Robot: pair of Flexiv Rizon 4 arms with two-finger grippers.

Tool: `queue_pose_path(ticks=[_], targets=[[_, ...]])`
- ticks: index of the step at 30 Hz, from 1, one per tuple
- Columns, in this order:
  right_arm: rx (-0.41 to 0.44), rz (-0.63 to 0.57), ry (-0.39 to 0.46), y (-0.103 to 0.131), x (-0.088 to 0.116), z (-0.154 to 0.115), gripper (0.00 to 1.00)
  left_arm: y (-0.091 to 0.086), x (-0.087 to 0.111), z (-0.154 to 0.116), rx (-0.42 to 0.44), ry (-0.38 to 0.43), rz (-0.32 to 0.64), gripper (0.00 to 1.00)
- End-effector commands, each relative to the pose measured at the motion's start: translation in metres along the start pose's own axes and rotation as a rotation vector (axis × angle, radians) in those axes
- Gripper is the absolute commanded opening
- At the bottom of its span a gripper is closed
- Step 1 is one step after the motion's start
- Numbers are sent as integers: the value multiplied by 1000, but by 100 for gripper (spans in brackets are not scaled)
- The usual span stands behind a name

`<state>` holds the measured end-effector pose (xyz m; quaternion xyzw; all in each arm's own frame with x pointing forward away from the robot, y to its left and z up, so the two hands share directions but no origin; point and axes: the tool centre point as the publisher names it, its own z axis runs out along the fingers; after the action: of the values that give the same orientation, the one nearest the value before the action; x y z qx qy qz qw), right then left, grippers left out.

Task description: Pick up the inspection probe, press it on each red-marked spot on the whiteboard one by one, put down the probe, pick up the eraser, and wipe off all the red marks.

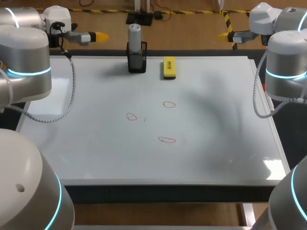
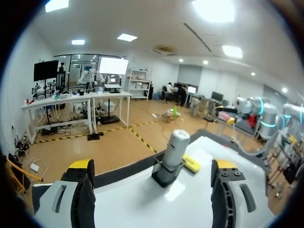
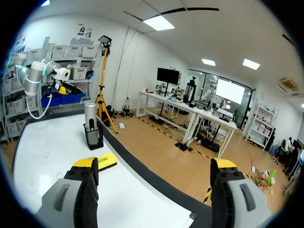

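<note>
Three red marks [image 1: 169,104] are on one whiteboard [image 1: 216,143], nearer than the one probe [image 1: 135,36]; one eraser [image 1: 169,67] lies just beside the probe. The left tool [image 2: 153,166] and the right tool [image 3: 154,164] both stand wide.

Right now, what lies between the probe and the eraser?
Nothing; the head view shows only bare whiteboard between the probe in its holder and the yellow eraser.

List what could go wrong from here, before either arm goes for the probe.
1. The probe stands upright in a black holder at the whiteboard's far edge; a skewed grasp by the open left pincer could topple it.
2. The yellow eraser lies just beside the holder, so a reaching arm might knock it.
3. The three red marks are thin and spread apart; a press could miss or smear one.
</note>
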<state>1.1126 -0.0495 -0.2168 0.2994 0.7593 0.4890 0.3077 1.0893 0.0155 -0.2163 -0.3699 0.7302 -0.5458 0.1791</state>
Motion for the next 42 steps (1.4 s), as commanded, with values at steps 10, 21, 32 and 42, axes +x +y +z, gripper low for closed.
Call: queue_pose_path(ticks=[10,21,32,42], targets=[[1,0,0,0,0,0,100,-4,10,16,32,307,170,100],[1,0,0,0,0,0,100,-3,27,42,153,604,228,100],[1,0,0,0,0,0,100,2,41,86,216,749,224,100],[1,0,0,0,0,0,100,1,52,129,248,836,229,100]])
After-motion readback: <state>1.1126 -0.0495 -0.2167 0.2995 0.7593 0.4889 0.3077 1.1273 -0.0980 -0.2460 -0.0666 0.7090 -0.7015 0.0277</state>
